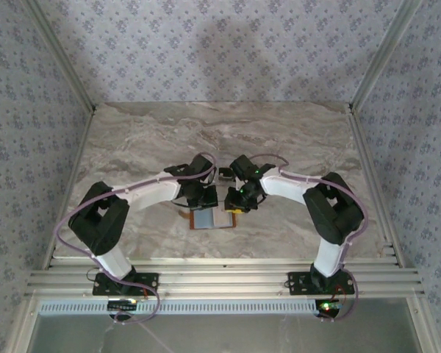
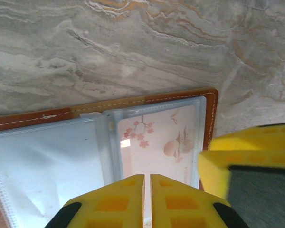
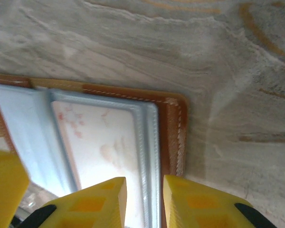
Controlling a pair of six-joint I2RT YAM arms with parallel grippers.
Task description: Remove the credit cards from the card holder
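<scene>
The brown card holder (image 1: 213,219) lies open on the marble table, grey-blue clear pockets up. A whitish-pink credit card (image 2: 156,137) with blossom print sits in its right pocket. My left gripper (image 2: 147,178) stands over the card's near end, jaws closed to a thin slit above it, not holding it. My right gripper (image 3: 144,183) straddles the holder's right edge (image 3: 173,133), with the pocket seam and brown rim between its narrowly spaced fingers. The same card (image 3: 104,142) lies just left of that seam. The left pocket (image 2: 47,161) looks empty. No dark card is visible.
Both grippers (image 1: 203,197) (image 1: 237,202) crowd together over the holder, near the table's front middle. A small dark thing (image 1: 224,174) lies just behind them. Bare marble (image 1: 220,132) stretches beyond, fenced by metal rails and patterned walls.
</scene>
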